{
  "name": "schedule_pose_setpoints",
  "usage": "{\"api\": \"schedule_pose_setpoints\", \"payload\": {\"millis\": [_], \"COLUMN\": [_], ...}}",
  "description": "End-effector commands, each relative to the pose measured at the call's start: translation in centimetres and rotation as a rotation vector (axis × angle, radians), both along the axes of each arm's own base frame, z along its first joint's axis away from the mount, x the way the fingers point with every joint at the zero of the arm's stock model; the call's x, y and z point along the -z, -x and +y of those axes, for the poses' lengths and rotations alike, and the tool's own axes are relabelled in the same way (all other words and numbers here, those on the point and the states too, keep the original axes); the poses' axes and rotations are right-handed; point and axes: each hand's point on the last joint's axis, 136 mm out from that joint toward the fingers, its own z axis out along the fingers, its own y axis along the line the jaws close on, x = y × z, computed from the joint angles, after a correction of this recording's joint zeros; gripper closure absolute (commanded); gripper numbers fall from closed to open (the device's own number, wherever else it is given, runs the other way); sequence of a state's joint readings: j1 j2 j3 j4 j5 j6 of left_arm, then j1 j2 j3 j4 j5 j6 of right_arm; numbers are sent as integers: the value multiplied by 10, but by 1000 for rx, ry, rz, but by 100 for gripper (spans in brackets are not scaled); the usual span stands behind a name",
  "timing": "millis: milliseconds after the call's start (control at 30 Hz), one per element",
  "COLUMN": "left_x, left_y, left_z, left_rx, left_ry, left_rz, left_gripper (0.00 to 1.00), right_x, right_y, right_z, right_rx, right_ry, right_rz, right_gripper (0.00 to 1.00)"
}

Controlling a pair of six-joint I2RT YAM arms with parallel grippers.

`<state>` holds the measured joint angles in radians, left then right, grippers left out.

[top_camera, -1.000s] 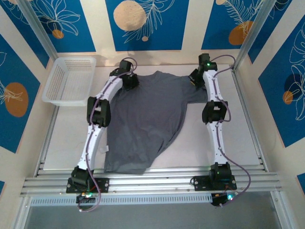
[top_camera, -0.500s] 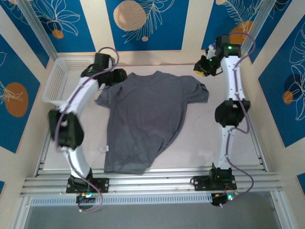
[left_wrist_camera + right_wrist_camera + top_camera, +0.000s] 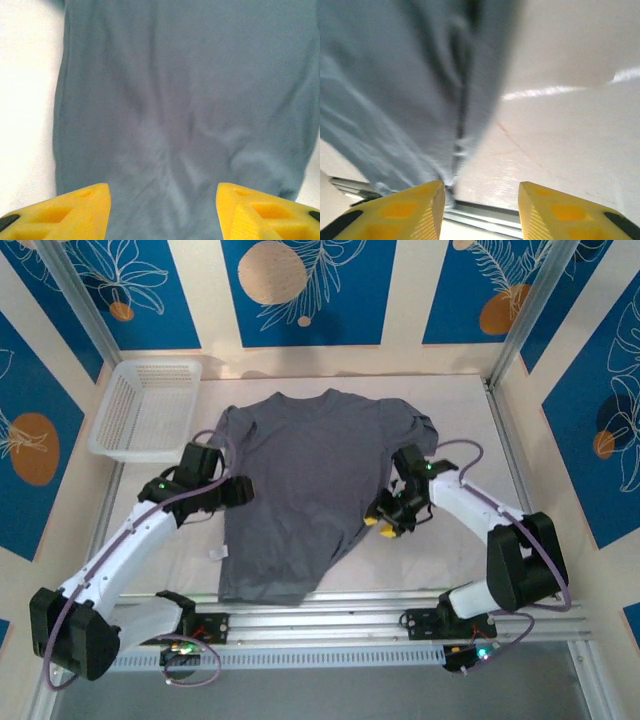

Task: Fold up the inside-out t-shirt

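Left claw (image 3: 238, 491): wide open, nothing gripped. In the left wrist view, the left claw (image 3: 162, 212) shows its two yellow fingertips (image 3: 75, 210) well apart at 6 o'clock, with grey cloth across the gap between them. From above it sits at the 9 o'clock edge of the t-shirt (image 3: 305, 485). It is not touching the cloth.

Right claw (image 3: 380, 527): open, nothing gripped. In the right wrist view, the right claw (image 3: 480, 205) has its fingertips apart, and a seam edge of the t-shirt (image 3: 395, 75) runs down toward the gap. Bare counter (image 3: 560, 125) lies toward 3 o'clock. A metal rail (image 3: 485, 214) crosses just beyond the tips. From above, this claw is just beside the shirt's 3 o'clock edge, below the sleeve.

T-shirt: spread flat near the middle of the counter (image 3: 460, 410), collar toward 12 o'clock and hem toward 6 o'clock, close to the rail (image 3: 330, 620). Both short sleeves are spread out, at 10 and 2 o'clock. The right side edge slants inward toward the hem. There are soft wrinkles down the middle of the t-shirt (image 3: 180, 100), with pale counter (image 3: 25, 100) at 9 o'clock. A small pale tag (image 3: 218, 554) sits at the 8 o'clock edge.

A white basket (image 3: 145, 410) stands at the 10 o'clock corner, apart from the shirt.
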<state>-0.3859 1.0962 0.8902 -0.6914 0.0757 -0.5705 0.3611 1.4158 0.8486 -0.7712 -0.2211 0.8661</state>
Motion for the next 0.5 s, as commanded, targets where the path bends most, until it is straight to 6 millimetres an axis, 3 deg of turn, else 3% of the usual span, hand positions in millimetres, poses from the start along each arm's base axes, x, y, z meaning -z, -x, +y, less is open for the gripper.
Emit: {"api": "schedule_pose_setpoints", "payload": {"millis": [0,167,233,333,467], "left_x": [27,63,73,82,89], "left_y": [31,42,41,40,41], "left_z": [12,4,-1,1,4], "left_rx": [-37,-29,-31,-50,-61], "left_ry": [-39,-5,14,-2,-24], "left_rz": [118,218,233,252,269], "left_gripper": [41,40,40,40,40], "right_x": [-1,9,15,33,46], "right_y": [-6,-9,-14,-17,-7], "right_z": [29,72,76,56,25], "right_rx": [76,20,-3,21,63], "right_ry": [-107,-242,-211,-76,78], "right_rz": [-35,-10,-19,6,17], "right_gripper": [52,51,51,58,59]}}
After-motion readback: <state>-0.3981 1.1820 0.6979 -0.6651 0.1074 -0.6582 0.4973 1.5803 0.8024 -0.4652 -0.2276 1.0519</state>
